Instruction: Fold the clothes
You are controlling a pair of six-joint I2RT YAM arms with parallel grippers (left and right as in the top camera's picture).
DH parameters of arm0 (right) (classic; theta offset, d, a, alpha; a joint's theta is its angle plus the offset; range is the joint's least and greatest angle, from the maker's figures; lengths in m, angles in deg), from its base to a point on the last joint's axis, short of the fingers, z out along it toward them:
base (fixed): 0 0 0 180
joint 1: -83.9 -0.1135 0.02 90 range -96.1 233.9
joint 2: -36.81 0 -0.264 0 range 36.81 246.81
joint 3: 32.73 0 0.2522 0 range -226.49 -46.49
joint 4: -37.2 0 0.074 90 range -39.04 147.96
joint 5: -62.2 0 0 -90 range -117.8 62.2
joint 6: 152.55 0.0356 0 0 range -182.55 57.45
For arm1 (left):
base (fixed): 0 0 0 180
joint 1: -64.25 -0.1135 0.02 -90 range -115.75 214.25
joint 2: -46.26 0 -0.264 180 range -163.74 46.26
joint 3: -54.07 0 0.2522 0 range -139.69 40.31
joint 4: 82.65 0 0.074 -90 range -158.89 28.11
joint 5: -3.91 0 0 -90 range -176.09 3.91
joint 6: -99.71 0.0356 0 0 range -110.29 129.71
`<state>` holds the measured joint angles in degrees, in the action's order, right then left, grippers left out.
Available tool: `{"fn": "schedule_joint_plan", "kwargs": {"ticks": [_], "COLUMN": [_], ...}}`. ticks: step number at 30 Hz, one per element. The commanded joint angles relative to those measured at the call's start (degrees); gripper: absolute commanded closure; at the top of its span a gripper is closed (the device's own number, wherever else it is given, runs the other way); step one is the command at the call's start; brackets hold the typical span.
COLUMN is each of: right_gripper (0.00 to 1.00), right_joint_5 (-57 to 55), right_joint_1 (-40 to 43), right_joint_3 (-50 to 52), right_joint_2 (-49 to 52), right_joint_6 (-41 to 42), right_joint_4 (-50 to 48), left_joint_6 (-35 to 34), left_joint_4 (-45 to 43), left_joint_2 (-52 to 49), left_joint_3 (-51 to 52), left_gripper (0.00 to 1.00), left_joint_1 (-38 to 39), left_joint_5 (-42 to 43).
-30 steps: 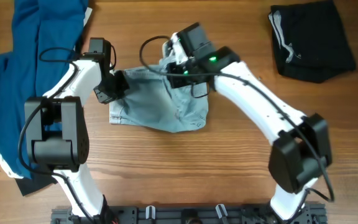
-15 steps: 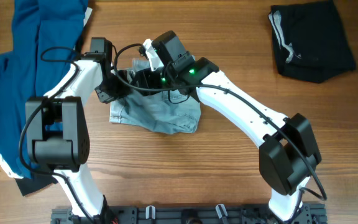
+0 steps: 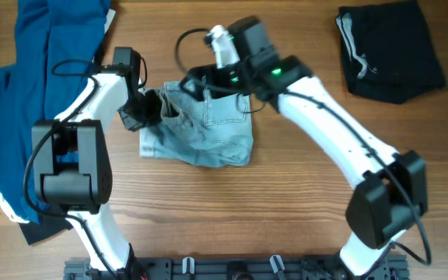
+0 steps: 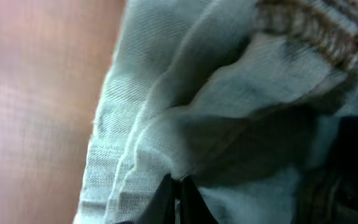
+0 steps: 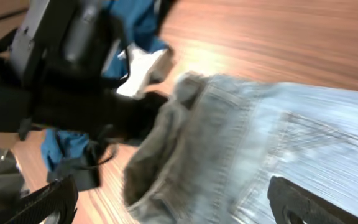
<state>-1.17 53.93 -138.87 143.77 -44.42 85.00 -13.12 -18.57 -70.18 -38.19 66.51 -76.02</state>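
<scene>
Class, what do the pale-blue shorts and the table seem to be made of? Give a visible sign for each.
The pale-blue shorts: apparently washed denim, matt; diagonal twill weave and tan stitching show in the left wrist view. The table: wood or wood-look laminate, slight sheen; grain lines run across it.

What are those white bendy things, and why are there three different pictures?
They are two robot arms with pinching claws, folding clothes. One picture looks down on the wooden table; the other two come from small cameras on each wrist, so they look close and blurry. Pale denim shorts lie in the middle, a blue shirt at the left, black shorts at the far right. The left gripper pinches the denim shorts' edge. The right gripper is open over them, holding nothing.
</scene>
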Motion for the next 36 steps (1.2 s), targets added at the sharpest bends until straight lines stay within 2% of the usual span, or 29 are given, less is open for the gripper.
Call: {"fn": "schedule_joint_plan", "kwargs": {"ticks": [1,2,3,4,6,8,10,12,15,18,23,26,28,30,36], "right_gripper": [0.01,0.00,0.01,0.01,0.01,0.04,0.15,0.39,0.73,0.94,0.96,0.96,0.96,0.96,0.96], "right_joint_5": [0.09,-0.09,-0.79,-1.77,-3.54,-3.50,-3.52,-3.50,-3.48,-3.50,-3.50,-3.48,-3.50,-3.45,1.18], "right_joint_1": [2.71,3.04,3.26,3.28,3.26,3.26,3.23,3.21,3.21,3.21,3.23,3.23,3.26,3.63,7.54], "right_joint_3": [-0.98,-0.96,-0.90,-0.87,-0.87,-0.87,-0.87,-0.87,-0.87,-0.87,-0.87,-0.87,-0.87,-0.87,-0.94], "right_joint_2": [-0.85,-0.66,-0.37,-0.04,1.25,3.06,5.05,8.02,11.26,13.99,16.94,17.29,17.29,17.29,17.29], "right_joint_6": [-2.45,-3.85,-5.33,-5.97,-8.07,-10.38,-12.52,-13.73,-13.66,-13.70,-13.66,-13.46,-13.46,-13.35,-12.52], "right_joint_4": [4.28,5.99,8.15,9.46,12.04,13.40,14.29,15.15,15.67,16.09,15.67,14.73,13.77,13.00,11.54], "left_joint_6": [2.97,2.99,2.97,2.97,3.15,3.13,3.10,3.08,3.15,3.15,3.56,6.21,6.19,6.16,5.68], "left_joint_4": [5.20,6.75,8.48,9.49,11.93,12.98,12.81,11.54,10.01,9.29,9.81,11.26,11.91,12.33,13.55], "left_joint_2": [4.50,6.21,8.20,9.42,12.79,16.31,19.78,24.76,27.80,27.82,24.41,20.17,17.46,15.06,9.86], "left_joint_3": [-4.17,-5.40,-6.82,-7.69,-9.97,-11.52,-11.98,-11.98,-11.96,-11.87,-11.39,-11.39,-11.39,-11.39,-11.32], "left_gripper": [0.77,0.66,0.51,0.44,0.34,0.31,0.30,0.30,0.34,0.43,0.59,0.74,0.88,0.96,0.96], "left_joint_1": [-2.08,-2.49,-2.84,-2.99,-3.15,-3.13,-3.13,-3.10,-2.29,-0.35,4.44,8.33,10.01,11.06,11.69], "left_joint_5": [1.90,1.90,1.90,1.92,1.88,1.90,1.92,2.21,2.54,2.56,2.56,2.43,2.32,2.32,2.34]}}
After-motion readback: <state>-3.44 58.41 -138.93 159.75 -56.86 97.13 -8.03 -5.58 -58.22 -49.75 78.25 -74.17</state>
